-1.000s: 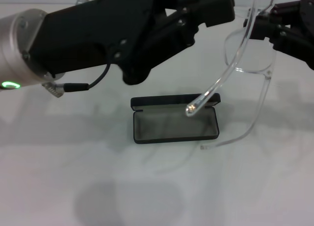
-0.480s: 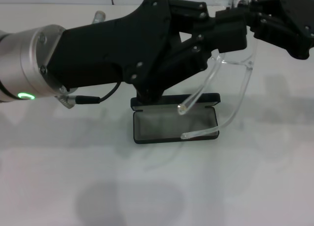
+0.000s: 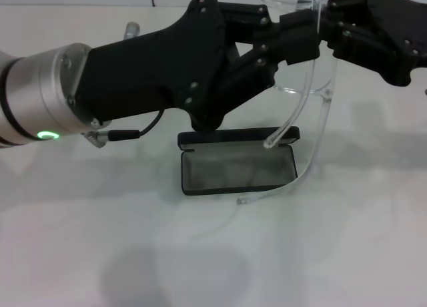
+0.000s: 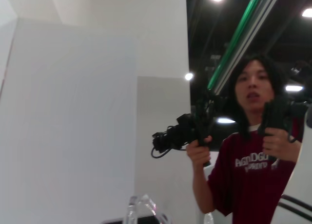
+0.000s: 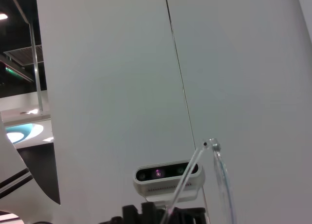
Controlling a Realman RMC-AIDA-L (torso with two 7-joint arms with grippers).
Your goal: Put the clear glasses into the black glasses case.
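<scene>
The black glasses case (image 3: 237, 168) lies open on the white table, its grey lining up and its lid (image 3: 237, 137) at the far side. High above it hang the clear glasses (image 3: 307, 77), lens up, with both thin arms dangling toward the case's right end. One arm tip hovers near the lid and the other reaches past the front edge. My right gripper (image 3: 337, 27) is shut on the glasses' frame from the right. My left gripper (image 3: 300, 37) meets the frame from the left. The wrist views show clear plastic (image 4: 141, 209) and one arm of the glasses (image 5: 187, 185).
My bulky left arm (image 3: 167, 73) spans the space above and behind the case, with a cable (image 3: 127, 130) hanging under it. A small silver screw sticks out from its far side. A person (image 4: 248, 156) holding controllers stands beyond the table.
The left gripper has moved down a little. The glasses have moved left and turned, so their arms now hang lower and straighter over the case's right end.
</scene>
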